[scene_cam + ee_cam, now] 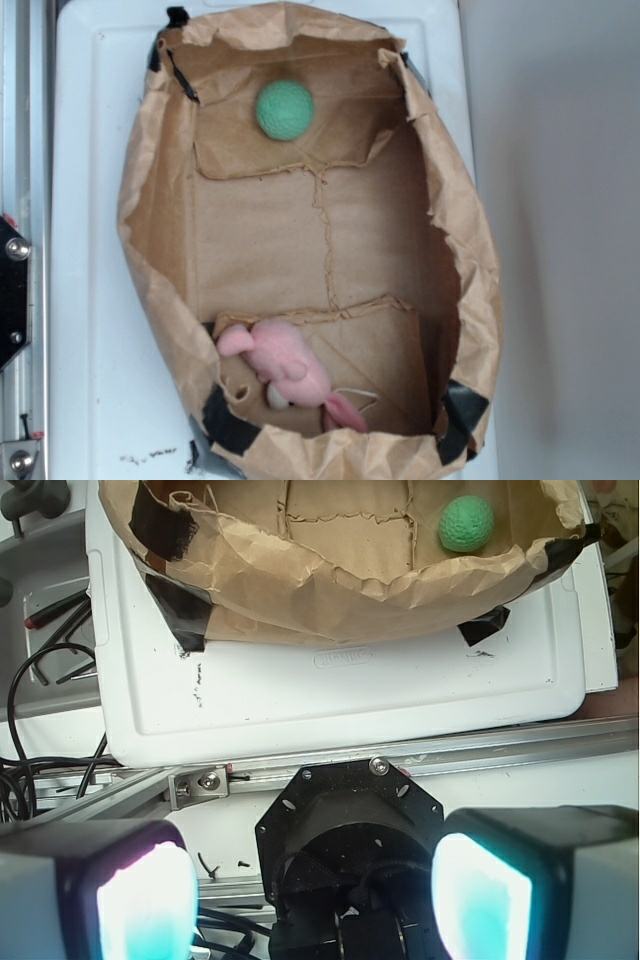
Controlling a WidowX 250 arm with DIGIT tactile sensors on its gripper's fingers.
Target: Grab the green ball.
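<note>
Mint-green and matte, the green ball [285, 109] is a small round sphere with a slightly fuzzy, finely dimpled surface. It lies inside a shallow brown paper bag [150, 200] with torn, rolled-down walls, resting on the bag's creased floor near the bag's far end as the exterior view shows it, a little toward the left corner there. In the wrist view the same ball [466, 524] sits close behind the bag's near crumpled rim, toward the right corner.

At the opposite end of the bag lies a pink plush toy [285, 370], larger than the ball and well apart from it, partly on a folded paper flap. Black tape [228, 425] patches the bag's corners. The bag rests on a white tray [85, 250], which covers most of the desk surface beneath it.

The end effector [312, 895] appears only in the wrist view, outside the bag and off the tray's near edge, above a metal rail [480, 760]. Its two fingers [145, 900] stand wide apart with nothing between them, well clear of the ball. Black cables [40, 740] trail past the tray's left edge.
</note>
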